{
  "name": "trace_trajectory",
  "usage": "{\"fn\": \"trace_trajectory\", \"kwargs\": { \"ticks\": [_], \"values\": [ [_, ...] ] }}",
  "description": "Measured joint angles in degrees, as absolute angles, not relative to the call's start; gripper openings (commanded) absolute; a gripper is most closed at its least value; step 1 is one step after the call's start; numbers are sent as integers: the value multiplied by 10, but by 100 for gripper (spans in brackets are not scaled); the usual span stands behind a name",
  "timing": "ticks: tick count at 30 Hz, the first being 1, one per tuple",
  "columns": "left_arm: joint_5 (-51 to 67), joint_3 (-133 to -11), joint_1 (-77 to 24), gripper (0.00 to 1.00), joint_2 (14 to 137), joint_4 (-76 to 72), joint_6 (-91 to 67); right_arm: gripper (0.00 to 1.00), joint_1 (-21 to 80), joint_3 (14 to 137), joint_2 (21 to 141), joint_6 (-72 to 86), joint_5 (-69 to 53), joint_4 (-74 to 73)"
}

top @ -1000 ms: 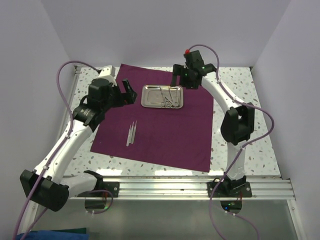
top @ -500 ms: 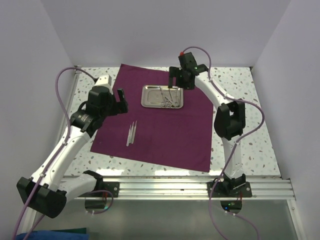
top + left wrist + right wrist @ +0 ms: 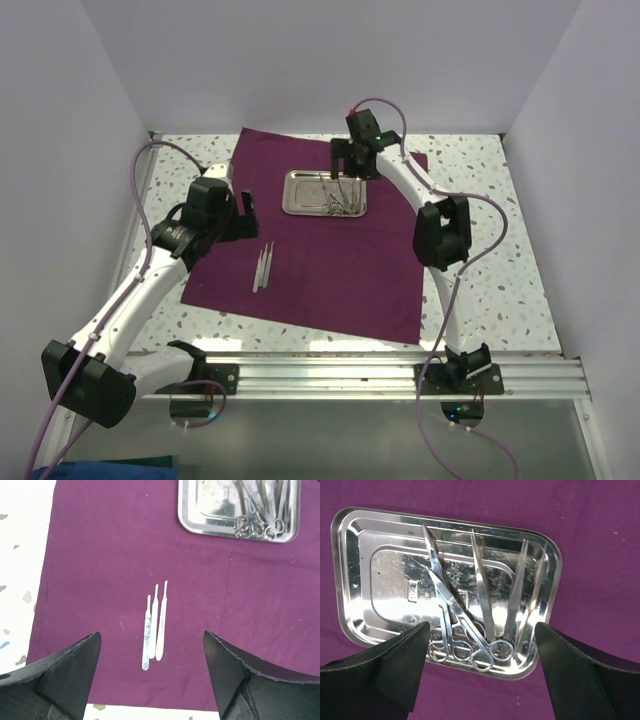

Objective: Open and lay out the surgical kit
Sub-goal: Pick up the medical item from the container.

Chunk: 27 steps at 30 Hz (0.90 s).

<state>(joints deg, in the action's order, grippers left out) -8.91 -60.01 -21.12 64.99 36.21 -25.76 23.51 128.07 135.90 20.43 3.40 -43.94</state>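
Pale lilac walls (image 3: 300, 60) frame a speckled white tabletop (image 3: 480, 260) where a dark purple-maroon cloth wrap (image 3: 330, 270) lies fully unfolded beneath a small shiny rectangular steel tray (image 3: 298, 192). Within the past second the right gripper (image 3: 348, 170) has come down lower to hover directly over the tray, fingers spread wide and holding nothing. The left gripper (image 3: 244, 210), equally wide and empty, has drawn back from the tray's left end. That suggests the unwrapping is finished and the next pick from the tray is being lined up. The tray's long axis runs left to right. The scissor-like ring-handled instruments (image 3: 465, 635) and thin silver tweezers (image 3: 482, 595) inside lie across it, rings at the near rim and tips toward the far rim. Three slim silver handles (image 3: 154, 627), already set out on the cloth nearer the arms than the tray's left end, lie side by side, narrow ends pointing back at the tray.
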Motion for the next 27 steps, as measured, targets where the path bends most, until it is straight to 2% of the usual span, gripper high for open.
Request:
{"fn": "trace_trajectory", "kwargs": {
  "ticks": [11, 20, 27],
  "values": [
    [-93, -559, -211, 85, 588, 406, -262, 82, 256, 1338, 1430, 203, 58, -453],
    [-95, -554, -211, 85, 583, 420, -262, 67, 255, 1377, 1474, 205, 86, -450],
    [-97, -554, -211, 85, 601, 422, -259, 50, 255, 1397, 1490, 207, 100, -444]
  ]
}}
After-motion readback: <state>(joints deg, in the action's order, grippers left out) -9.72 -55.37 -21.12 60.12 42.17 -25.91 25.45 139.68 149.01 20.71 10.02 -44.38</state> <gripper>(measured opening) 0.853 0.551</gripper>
